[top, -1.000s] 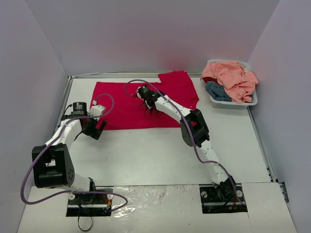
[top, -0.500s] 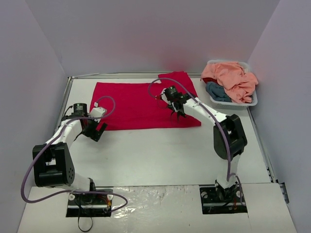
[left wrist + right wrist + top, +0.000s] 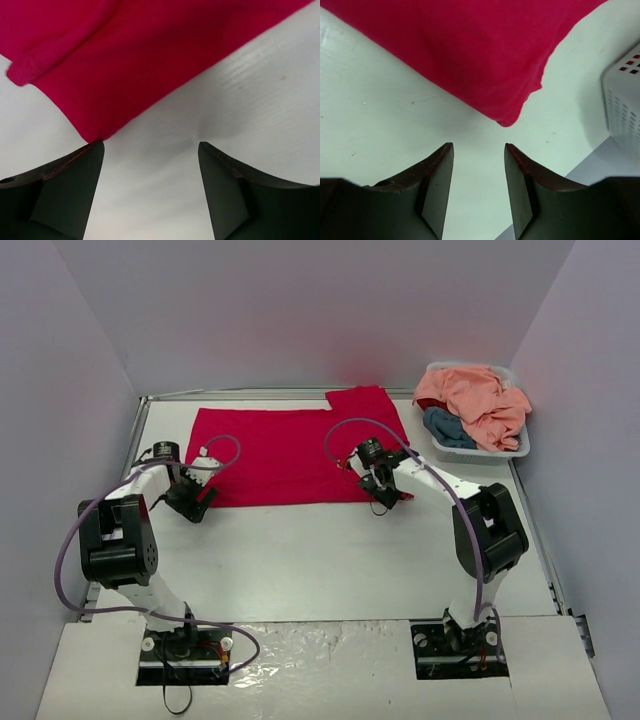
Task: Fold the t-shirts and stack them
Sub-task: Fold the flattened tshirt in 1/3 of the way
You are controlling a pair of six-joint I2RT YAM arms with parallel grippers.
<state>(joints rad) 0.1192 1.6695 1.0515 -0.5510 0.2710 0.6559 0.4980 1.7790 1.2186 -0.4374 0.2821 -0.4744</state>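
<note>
Across the top view's upper middle, the crimson t-shirt (image 3: 290, 455) lies flat, long axis left-right. Now the left gripper (image 3: 150, 146) and right gripper (image 3: 479, 145): fingers spread, empty, a near hem corner just ahead of each.

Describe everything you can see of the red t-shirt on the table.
The red t-shirt is plain crimson soft cloth, spread flat and nearly smooth on the far part of the white table, with one sleeve jutting out at its far right. Its near corners lie just ahead of the open left pincer and right pincer; neither grips it.
</note>
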